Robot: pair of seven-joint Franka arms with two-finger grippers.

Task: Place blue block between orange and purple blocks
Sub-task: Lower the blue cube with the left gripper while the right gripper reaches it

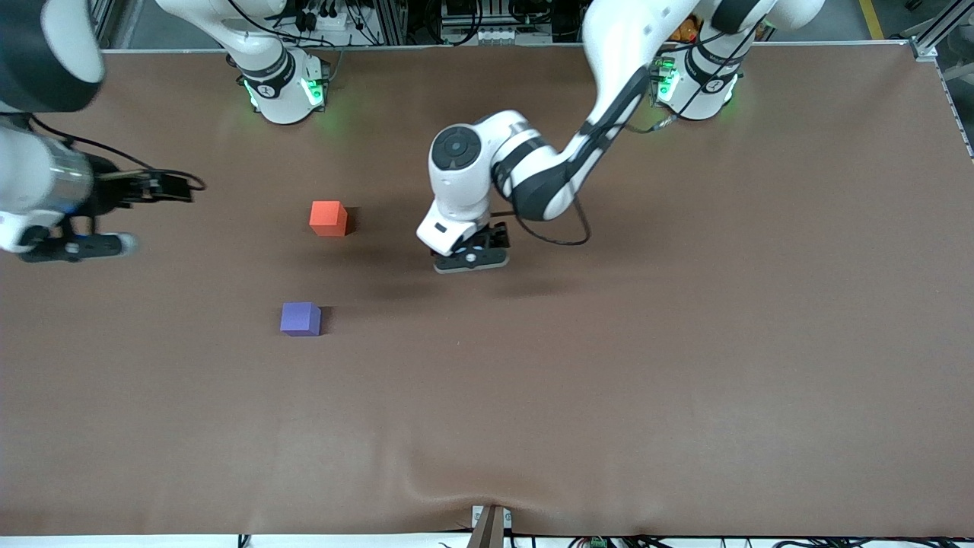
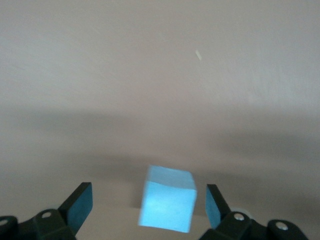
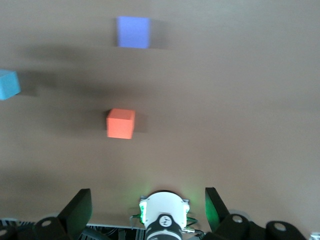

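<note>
Over the brown table mat (image 1: 685, 342), my left gripper (image 1: 470, 259) hangs with its fingers (image 2: 80, 202) spread wide well above the blue block (image 2: 167, 205), not touching it.

From the right wrist I see that blue block resting on the mat, toward the left arm's end from the orange block (image 1: 329, 218) and purple block (image 1: 300, 318). Purple sits nearer the front camera than orange, well apart. My right gripper (image 3: 147, 210) is moving, wide open at the right arm's end. Cables and aluminium framing line the table's edge by the arm bases.
</note>
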